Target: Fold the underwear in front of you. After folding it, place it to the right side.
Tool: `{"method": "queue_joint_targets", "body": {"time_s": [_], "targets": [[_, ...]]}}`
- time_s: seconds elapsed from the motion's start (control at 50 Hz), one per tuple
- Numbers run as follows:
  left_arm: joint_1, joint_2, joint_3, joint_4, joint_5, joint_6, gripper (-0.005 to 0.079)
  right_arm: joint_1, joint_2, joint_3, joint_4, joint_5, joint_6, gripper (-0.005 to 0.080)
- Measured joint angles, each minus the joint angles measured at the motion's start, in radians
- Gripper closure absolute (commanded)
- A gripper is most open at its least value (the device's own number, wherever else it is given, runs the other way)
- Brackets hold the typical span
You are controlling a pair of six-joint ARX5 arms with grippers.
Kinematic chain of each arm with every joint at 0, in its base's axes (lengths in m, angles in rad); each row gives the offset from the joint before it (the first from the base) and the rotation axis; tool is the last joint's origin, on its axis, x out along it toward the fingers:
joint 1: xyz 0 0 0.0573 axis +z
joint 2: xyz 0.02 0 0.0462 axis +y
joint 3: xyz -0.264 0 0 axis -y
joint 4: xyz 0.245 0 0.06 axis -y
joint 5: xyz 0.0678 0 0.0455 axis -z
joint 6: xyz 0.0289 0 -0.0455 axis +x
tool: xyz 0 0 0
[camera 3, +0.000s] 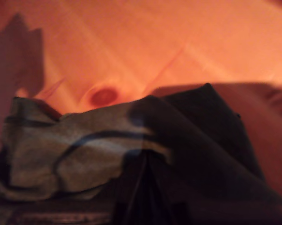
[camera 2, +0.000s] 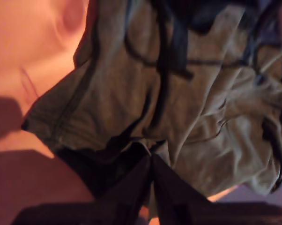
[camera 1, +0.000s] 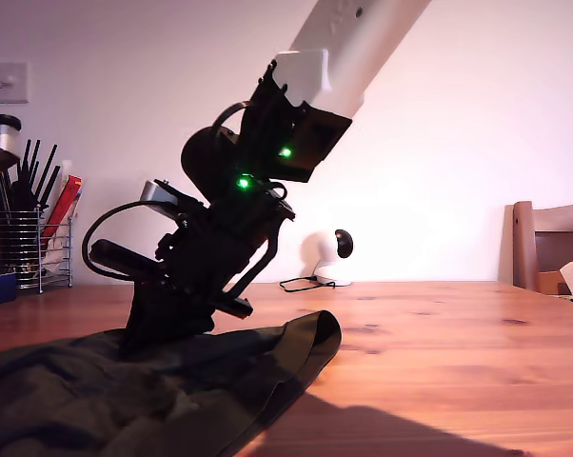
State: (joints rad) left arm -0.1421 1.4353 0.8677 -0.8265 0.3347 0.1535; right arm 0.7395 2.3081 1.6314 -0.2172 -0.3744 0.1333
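Note:
The underwear (camera 1: 172, 390) is a wrinkled, very dark olive heap on the wooden table (camera 1: 458, 362), at the exterior view's lower left. An arm with a white upper link comes down from the top, and its black gripper (camera 1: 163, 328) presses into the cloth; I cannot tell which arm it is. In the first wrist view, my first gripper (camera 2: 152, 159) has its dark fingers closed together on a fold of the underwear (camera 2: 131, 84). In the blurred second wrist view, my second gripper (camera 3: 143, 161) is closed with the underwear (camera 3: 61, 145) bunched up at its tips.
A small white round camera (camera 1: 329, 252) with a cable stands at the table's far edge. A wire rack of utensils (camera 1: 34, 238) is at the exterior view's left. A wooden chair (camera 1: 551, 243) is at its right.

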Motion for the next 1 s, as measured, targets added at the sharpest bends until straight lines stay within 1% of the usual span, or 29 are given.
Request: {"method": "queue_joint_targets", "body": {"time_s": [0.12, 0.26, 0.42, 0.56, 0.7, 0.84, 0.88, 0.94, 1.0], "targets": [[0.0, 0.0, 0.0, 0.027, 0.0, 0.0, 0.0762, -0.018, 0.0, 0.006, 0.001, 0.05, 0.0, 0.0763], [0.0, 0.0, 0.0, 0.059, 0.0, 0.007, 0.0762, -0.06, 0.0, 0.012, 0.005, 0.096, 0.001, 0.0763], [0.0, 0.002, 0.0, 0.135, 0.0, 0.008, 0.0762, -0.102, 0.0, 0.016, -0.002, 0.101, 0.0, 0.0763], [0.0, 0.039, 0.0, 0.203, 0.0, 0.008, 0.0762, -0.104, 0.0, 0.024, -0.02, 0.124, 0.0, 0.0763], [-0.001, 0.079, 0.0, 0.215, 0.0, 0.008, 0.0762, -0.103, -0.005, 0.035, -0.056, 0.169, 0.0, 0.0763], [-0.001, 0.078, 0.0, 0.254, -0.008, 0.007, 0.0759, -0.111, -0.02, 0.035, -0.087, 0.249, -0.001, 0.0763], [-0.001, 0.078, 0.0, 0.266, -0.014, 0.008, 0.0748, -0.115, -0.024, 0.034, -0.095, 0.275, -0.003, 0.0763], [-0.001, 0.078, 0.0, 0.282, -0.014, 0.007, 0.0711, -0.126, -0.029, 0.034, -0.112, 0.298, -0.011, 0.0763], [-0.002, 0.078, 0.006, 0.278, -0.014, 0.007, 0.0632, -0.141, -0.033, 0.034, -0.126, 0.314, -0.02, 0.0763]]}}
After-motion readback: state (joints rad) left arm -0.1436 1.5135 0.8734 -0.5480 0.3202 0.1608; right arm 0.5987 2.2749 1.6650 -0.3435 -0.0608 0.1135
